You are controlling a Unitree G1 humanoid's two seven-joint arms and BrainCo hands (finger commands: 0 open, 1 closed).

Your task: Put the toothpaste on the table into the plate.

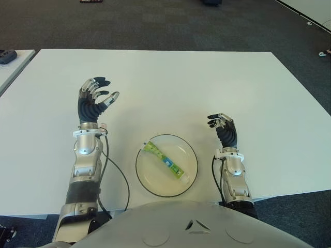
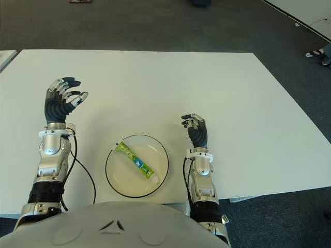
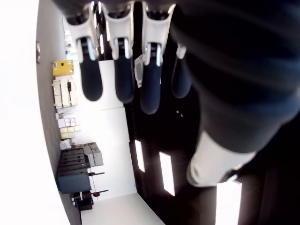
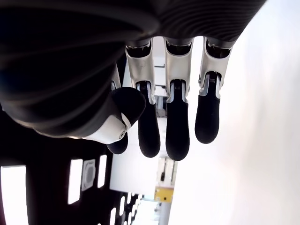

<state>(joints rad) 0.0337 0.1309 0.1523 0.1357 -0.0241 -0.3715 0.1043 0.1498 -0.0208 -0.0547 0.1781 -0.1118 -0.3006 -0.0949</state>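
Note:
The green and white toothpaste tube (image 1: 164,161) lies diagonally inside the round pale plate (image 1: 190,155) with a dark rim, near the table's front edge. My left hand (image 1: 95,99) is raised over the table to the left of the plate, fingers spread and holding nothing. To the right of the plate, my right hand (image 1: 221,124) points upward, its fingers loosely bent and empty. In the left wrist view the fingers (image 3: 117,65) hang straight with nothing in them. The right wrist view likewise shows bare fingers (image 4: 176,126).
The white table (image 1: 170,82) stretches far ahead and to both sides. Dark carpet (image 1: 155,23) lies beyond it. Another white table corner with a dark object (image 1: 7,56) shows at the far left.

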